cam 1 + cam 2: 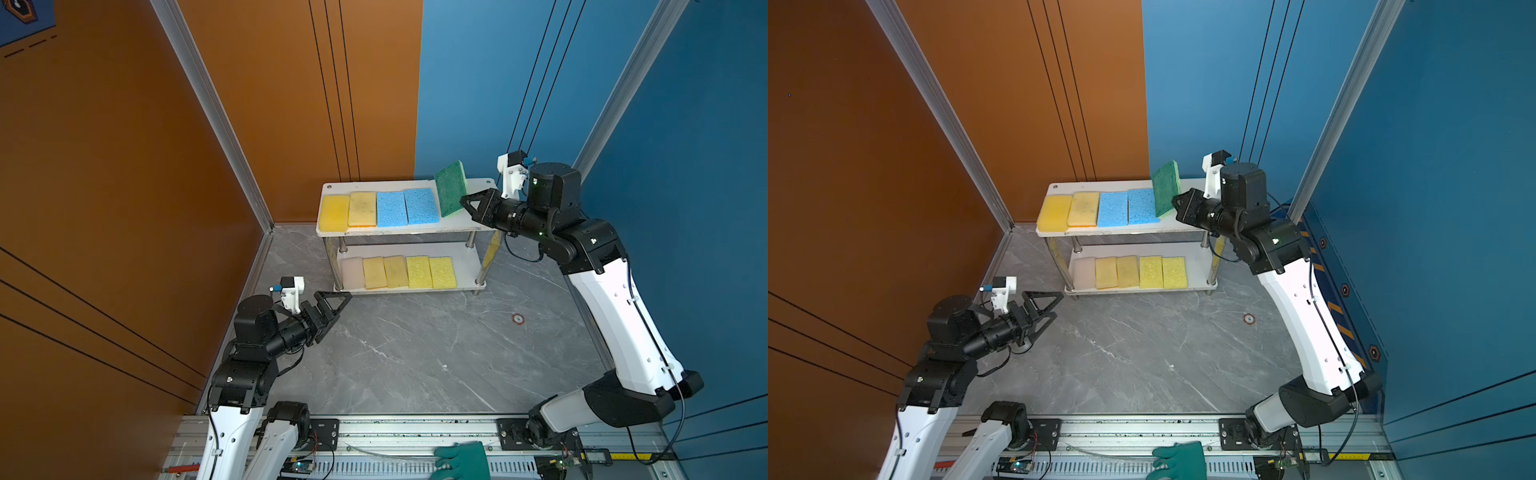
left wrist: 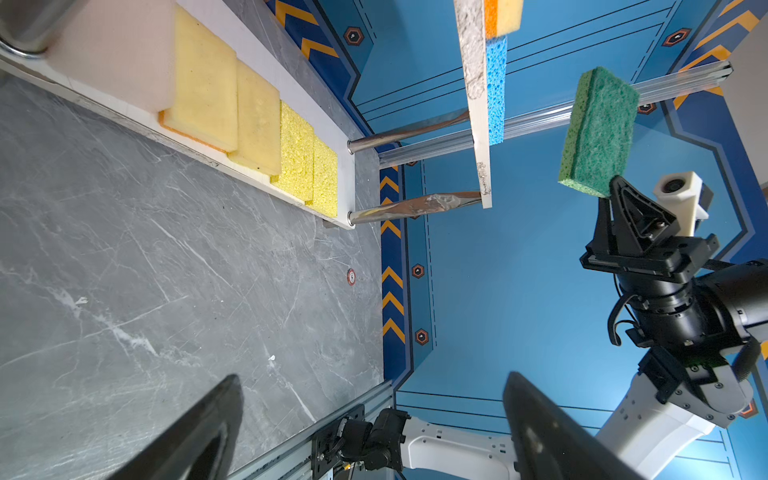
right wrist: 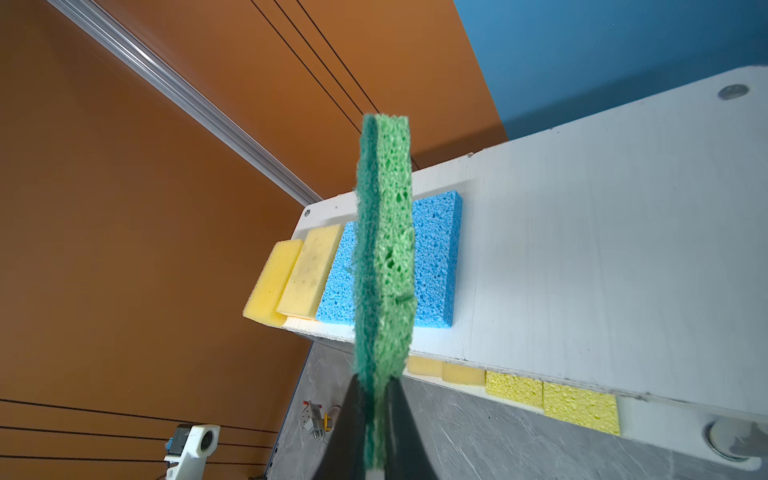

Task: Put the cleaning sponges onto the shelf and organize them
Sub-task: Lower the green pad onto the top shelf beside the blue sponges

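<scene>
Green sponge (image 1: 451,189) over the shelf (image 1: 415,229)
In both top views two yellow sponges (image 1: 334,212) and two blue sponges (image 1: 390,209) lie on top, a pink sponge (image 1: 352,272) and four yellow below. The right gripper (image 1: 463,202) pinches the green one, tilted, above the right end; the left gripper (image 1: 344,308) is spread wide, lower left. A glove (image 1: 465,459) is cut off at the bottom. Left wrist view: green one clear of the boards (image 2: 478,104). Right wrist view: it hides part of a blue one. Gray counter (image 1: 415,353), orange and blue walls (image 1: 104,166).
</scene>
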